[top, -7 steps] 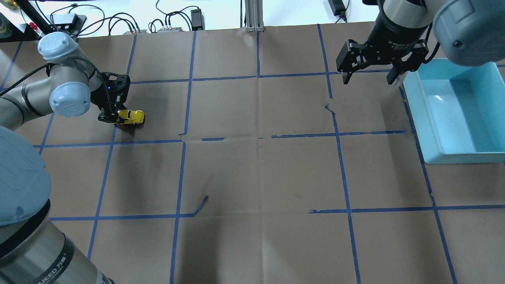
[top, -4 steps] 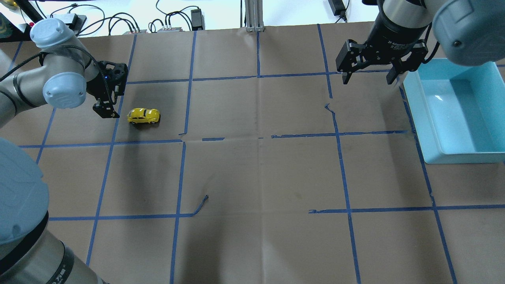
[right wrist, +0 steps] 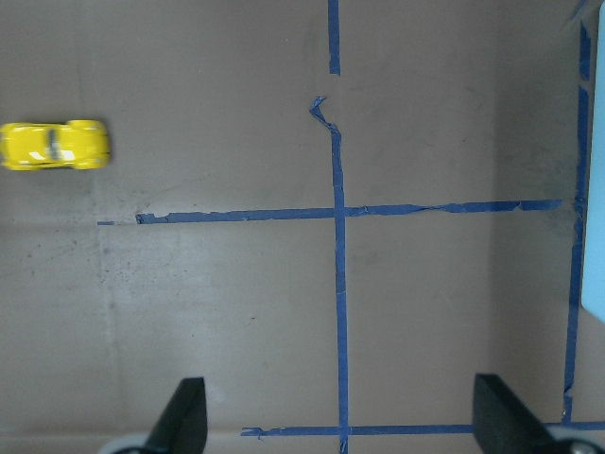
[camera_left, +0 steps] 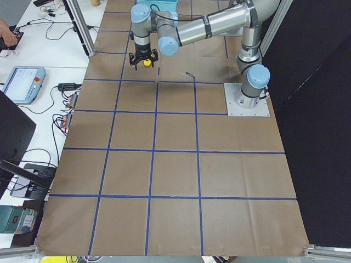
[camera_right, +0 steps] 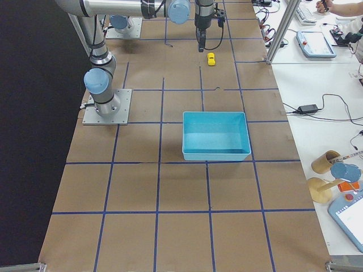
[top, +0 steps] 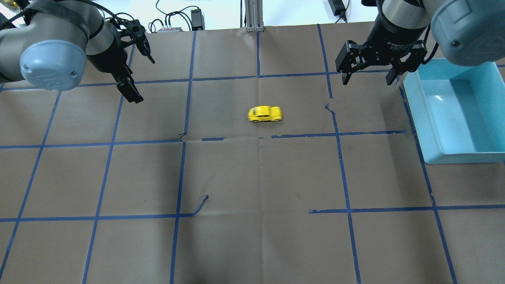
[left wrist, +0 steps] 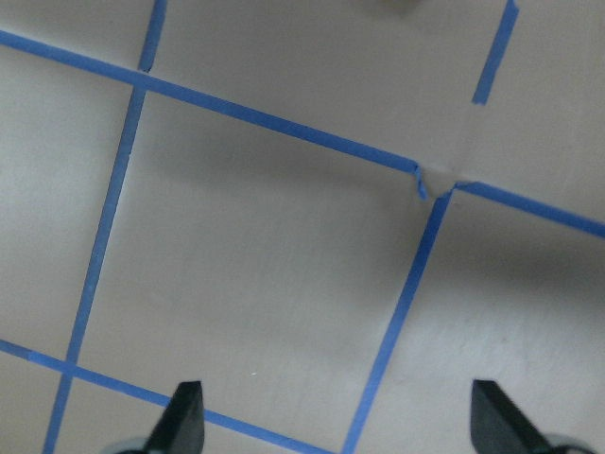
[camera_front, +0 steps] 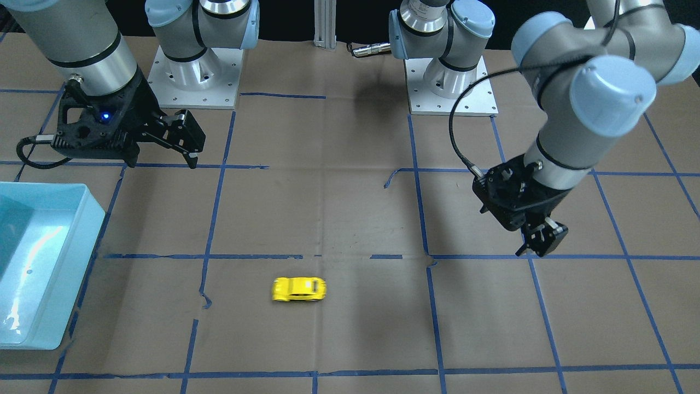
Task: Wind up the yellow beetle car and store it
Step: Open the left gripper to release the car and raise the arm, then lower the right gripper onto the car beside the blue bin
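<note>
Paper-covered table (top: 236, 177) w/ blue tape grid (top: 225, 78); car (top: 265, 114) upright on wheels near centre, well apart from both grippers; L gripper (top: 146, 81) wide open, empty; R gripper (top: 368, 82) wide open, empty, beside teal bin (top: 418, 118).

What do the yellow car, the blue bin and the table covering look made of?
The yellow beetle car: glossy painted shell with white highlights; metal or hard plastic, unclear which. The bin: smooth light-blue plastic, likely, with glare on its floor. The table cover: matte brown paper, creased, marked with blue tape.
</note>
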Action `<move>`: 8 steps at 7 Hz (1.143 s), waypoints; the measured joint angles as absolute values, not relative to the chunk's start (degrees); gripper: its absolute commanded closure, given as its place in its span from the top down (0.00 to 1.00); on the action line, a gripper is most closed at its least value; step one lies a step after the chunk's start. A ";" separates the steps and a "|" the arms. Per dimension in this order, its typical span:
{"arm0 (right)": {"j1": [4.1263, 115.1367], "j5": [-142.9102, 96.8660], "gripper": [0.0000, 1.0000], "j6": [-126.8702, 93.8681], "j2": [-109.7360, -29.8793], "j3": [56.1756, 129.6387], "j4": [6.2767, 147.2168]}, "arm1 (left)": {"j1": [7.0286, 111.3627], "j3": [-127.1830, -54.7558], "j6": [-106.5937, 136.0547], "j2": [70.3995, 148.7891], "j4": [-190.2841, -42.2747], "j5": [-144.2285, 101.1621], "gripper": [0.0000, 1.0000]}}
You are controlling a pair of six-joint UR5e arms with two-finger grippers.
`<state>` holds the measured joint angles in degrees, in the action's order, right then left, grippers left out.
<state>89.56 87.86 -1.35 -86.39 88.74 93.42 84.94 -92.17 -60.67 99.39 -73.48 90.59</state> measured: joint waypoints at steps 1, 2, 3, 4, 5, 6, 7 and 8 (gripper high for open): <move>89.56 87.91 1.00 -1.34 -86.35 88.75 93.45 | 85.69 -92.05 -47.84 96.89 -75.23 90.79 1.00; 89.56 87.95 1.00 -1.28 -86.33 88.76 93.45 | 85.99 -91.58 -34.53 95.63 -76.41 90.85 1.00; 89.56 87.97 1.00 -1.25 -86.32 88.79 93.41 | 86.43 -90.41 -21.20 95.06 -78.48 90.81 1.00; 89.56 87.97 1.00 -1.21 -86.31 88.81 93.39 | 87.35 -88.84 -12.09 94.98 -81.22 90.88 1.00; 89.56 87.98 1.00 -1.22 -86.33 88.79 93.47 | 88.41 -87.61 -7.89 95.15 -83.33 91.06 1.00; 89.56 87.98 1.00 -1.11 -86.36 88.72 93.73 | 89.01 -87.07 -6.20 95.33 -84.23 91.09 1.00; 89.49 87.96 1.00 -0.63 -86.37 88.63 94.08 | 89.26 -86.96 -5.53 95.38 -84.54 91.01 1.00; 89.36 87.94 1.00 1.93 -86.28 88.45 94.83 | 89.37 -87.09 -5.26 95.30 -84.61 90.75 1.00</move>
